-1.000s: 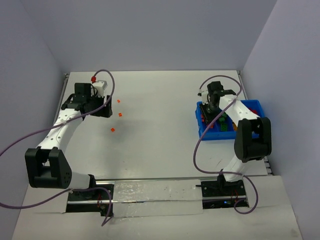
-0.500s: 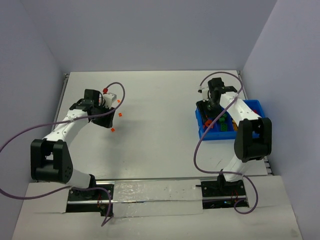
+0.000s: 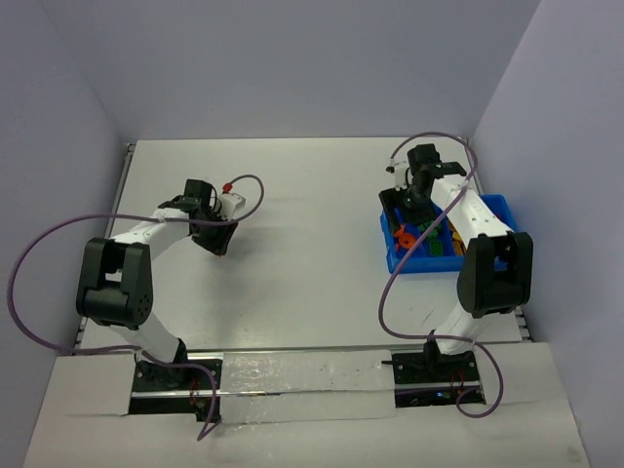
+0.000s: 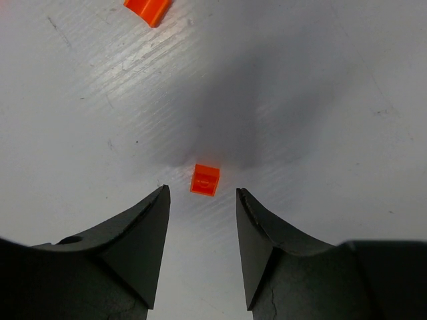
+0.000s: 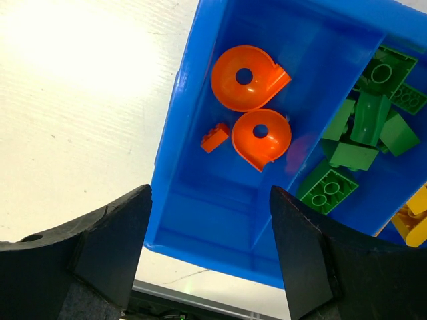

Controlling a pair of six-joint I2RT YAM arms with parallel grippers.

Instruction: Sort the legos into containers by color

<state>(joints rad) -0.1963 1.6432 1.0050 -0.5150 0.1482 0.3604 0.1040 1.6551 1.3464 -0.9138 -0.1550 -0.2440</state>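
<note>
While most legos [image 5: 353,127] sit sorted in the blue bin [image 5: 183,100], we count orange strays [image 4: 148,8] left on the bench [image 4: 333,80].
Left fingers [image 4: 143,233] stand apart, flanking one orange brick [image 4: 205,180] (untouched); right fingers [image 5: 113,233] hang spread, empty, over the orange compartment [image 5: 213,200].

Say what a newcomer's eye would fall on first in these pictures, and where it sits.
The bright-blue bin at the right edge of the table stands out, with two round orange pieces in one compartment and green bricks in the next. On the white surface to the left, a tiny orange brick lies just ahead of the open left pincer.
</note>
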